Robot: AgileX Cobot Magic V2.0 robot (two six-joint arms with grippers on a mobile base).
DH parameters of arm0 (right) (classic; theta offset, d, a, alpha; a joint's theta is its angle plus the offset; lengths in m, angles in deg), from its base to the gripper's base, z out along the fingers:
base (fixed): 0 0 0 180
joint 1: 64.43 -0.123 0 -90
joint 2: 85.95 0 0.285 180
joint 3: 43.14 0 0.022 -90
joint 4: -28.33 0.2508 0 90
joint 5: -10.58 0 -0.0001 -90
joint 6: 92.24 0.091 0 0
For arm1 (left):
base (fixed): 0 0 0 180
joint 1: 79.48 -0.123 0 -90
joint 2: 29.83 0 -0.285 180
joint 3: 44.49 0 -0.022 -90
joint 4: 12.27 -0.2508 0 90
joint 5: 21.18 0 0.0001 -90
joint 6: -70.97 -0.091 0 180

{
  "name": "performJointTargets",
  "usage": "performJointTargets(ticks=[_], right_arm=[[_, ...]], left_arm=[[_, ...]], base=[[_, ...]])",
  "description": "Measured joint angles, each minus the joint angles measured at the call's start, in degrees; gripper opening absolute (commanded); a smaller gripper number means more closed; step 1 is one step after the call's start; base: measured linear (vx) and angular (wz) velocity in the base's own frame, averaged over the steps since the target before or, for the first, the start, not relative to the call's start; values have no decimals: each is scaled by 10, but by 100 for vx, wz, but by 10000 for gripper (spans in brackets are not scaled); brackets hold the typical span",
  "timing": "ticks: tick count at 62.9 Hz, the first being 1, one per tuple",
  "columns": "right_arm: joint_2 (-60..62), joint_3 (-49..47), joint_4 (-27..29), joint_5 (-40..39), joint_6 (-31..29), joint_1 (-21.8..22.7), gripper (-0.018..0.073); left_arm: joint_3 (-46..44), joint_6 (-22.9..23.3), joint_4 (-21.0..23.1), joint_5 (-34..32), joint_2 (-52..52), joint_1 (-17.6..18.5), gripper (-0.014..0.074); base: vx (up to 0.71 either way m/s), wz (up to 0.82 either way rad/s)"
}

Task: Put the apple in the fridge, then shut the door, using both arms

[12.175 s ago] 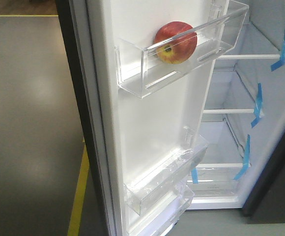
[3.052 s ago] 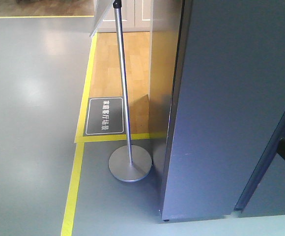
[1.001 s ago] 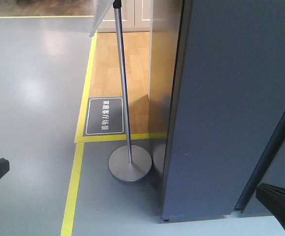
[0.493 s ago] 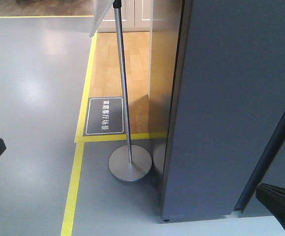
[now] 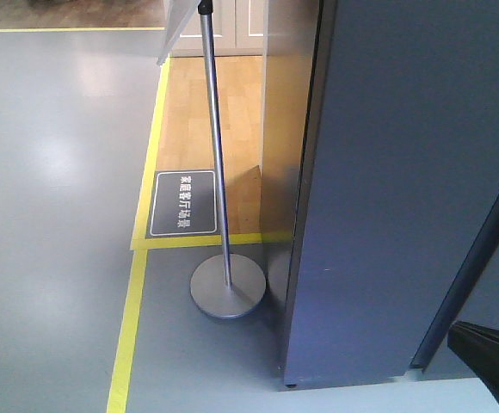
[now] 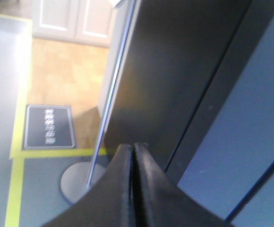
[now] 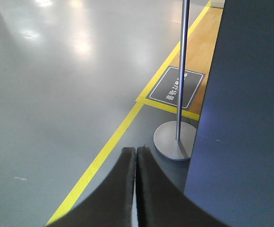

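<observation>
While the tall dark grey-blue fridge door (image 5: 404, 189) is standing closed, hiding the apple, the matte black left gripper (image 6: 132, 156) and right gripper (image 7: 136, 158) are hanging empty, fingers pressed together, near a metal stanchion pole (image 5: 217, 163).

A glossy grey floor (image 5: 52, 172) fills the left of the front view, marked by yellow tape lines (image 5: 129, 327) that border a patch of wood flooring (image 5: 189, 129). A dark sign plate (image 5: 183, 203) with white characters lies flat on the wood. A round metal stand base (image 5: 228, 289) rests just beside the fridge (image 5: 404, 189), which stands on the grey floor.
</observation>
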Motion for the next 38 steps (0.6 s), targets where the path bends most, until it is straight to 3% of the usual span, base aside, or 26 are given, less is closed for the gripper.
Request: performJointTargets(ticks=[7,18,30,38], right_arm=[[0,0,0,0,0,0,-3],[0,0,0,0,0,0,-3],[0,0,0,0,0,0,-3],[0,0,0,0,0,0,-3]], left_arm=[[38,-73,74,6,0,2,-8],[84,-261,236,1,0,22,-8],[119,-422,339,-118,0,25,-8],[137,-495,427,-194,7,27,-8]], base=[[0,0],[0,0],[0,0],[0,0]])
